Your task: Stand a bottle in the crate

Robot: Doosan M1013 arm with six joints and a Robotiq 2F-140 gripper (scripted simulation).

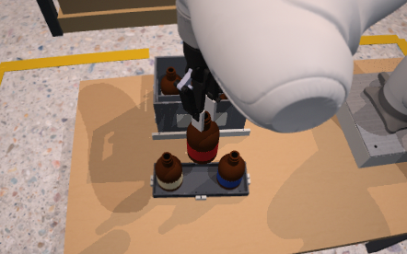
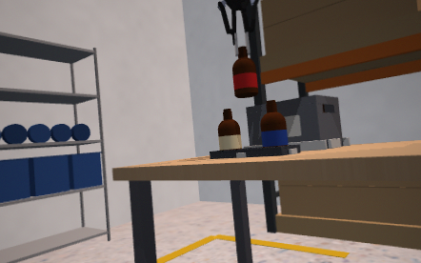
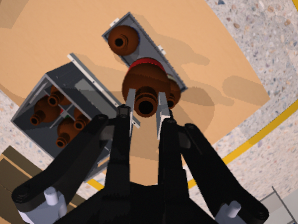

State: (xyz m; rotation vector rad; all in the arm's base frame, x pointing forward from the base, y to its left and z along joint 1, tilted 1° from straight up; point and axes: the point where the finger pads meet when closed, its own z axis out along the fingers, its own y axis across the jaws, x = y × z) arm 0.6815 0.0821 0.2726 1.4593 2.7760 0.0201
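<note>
My gripper (image 1: pixel 203 121) (image 2: pixel 242 48) (image 3: pixel 146 100) is shut on the neck of a brown bottle with a red label (image 1: pixel 203 143) (image 2: pixel 245 76) (image 3: pixel 148 84). It holds the bottle upright high in the air, above the tray (image 1: pixel 198 177) (image 2: pixel 244 151) (image 3: pixel 160 56). A bottle with a cream label (image 1: pixel 168 171) (image 2: pixel 230 130) (image 3: pixel 123 40) and one with a blue label (image 1: pixel 230 170) (image 2: pixel 273 124) stand on the tray. The grey crate (image 1: pixel 168 117) (image 2: pixel 310 116) (image 3: pixel 39 96) stands behind the tray with several brown bottles inside (image 1: pixel 170 81) (image 3: pixel 49 115); the arm hides most of its cells in the top view.
The wooden table (image 1: pixel 116 202) (image 2: pixel 282 167) bears the tray, the crate and the grey robot base (image 1: pixel 383 133) at the right. Yellow floor tape (image 1: pixel 61 60) runs around it. A metal shelf (image 2: pixel 34 143) with blue items stands to the left. Large wooden shelving (image 2: pixel 358 48) rises behind.
</note>
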